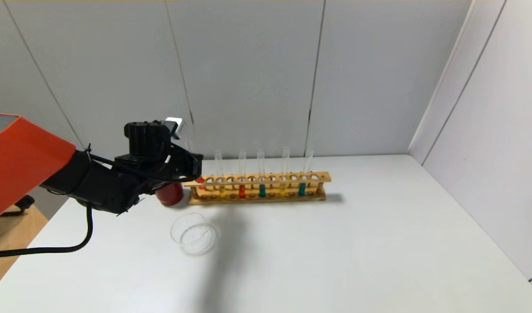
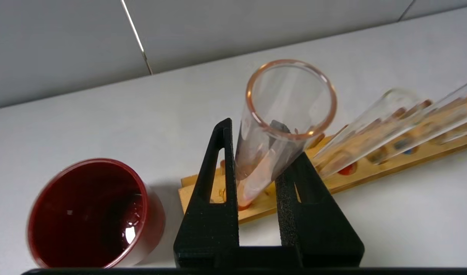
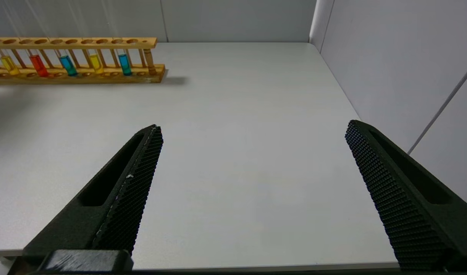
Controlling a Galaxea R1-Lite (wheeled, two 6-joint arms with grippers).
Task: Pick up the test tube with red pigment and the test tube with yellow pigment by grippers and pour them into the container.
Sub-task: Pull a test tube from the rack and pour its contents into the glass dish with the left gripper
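My left gripper [image 1: 197, 167] [image 2: 258, 152] is shut on the test tube with red pigment [image 1: 200, 179] [image 2: 279, 126] at the left end of the wooden rack [image 1: 257, 189]. The tube leans between the black fingers, its red bottom low at the rack. Another red tube [image 1: 242, 191] and a test tube with yellow pigment [image 1: 222, 191] [image 3: 8, 65] stand in the rack. The container [image 1: 193, 233], a clear glass dish, sits on the table in front of the rack's left end. My right gripper [image 3: 253, 126] hangs open over bare table, out of the head view.
A dark red cup [image 1: 170, 194] [image 2: 92, 214] stands just left of the rack, close to my left gripper. Two teal tubes [image 1: 262, 190] and a second yellow one [image 1: 282, 190] fill the rack farther right. Grey walls close the back and right of the table [image 1: 379, 243].
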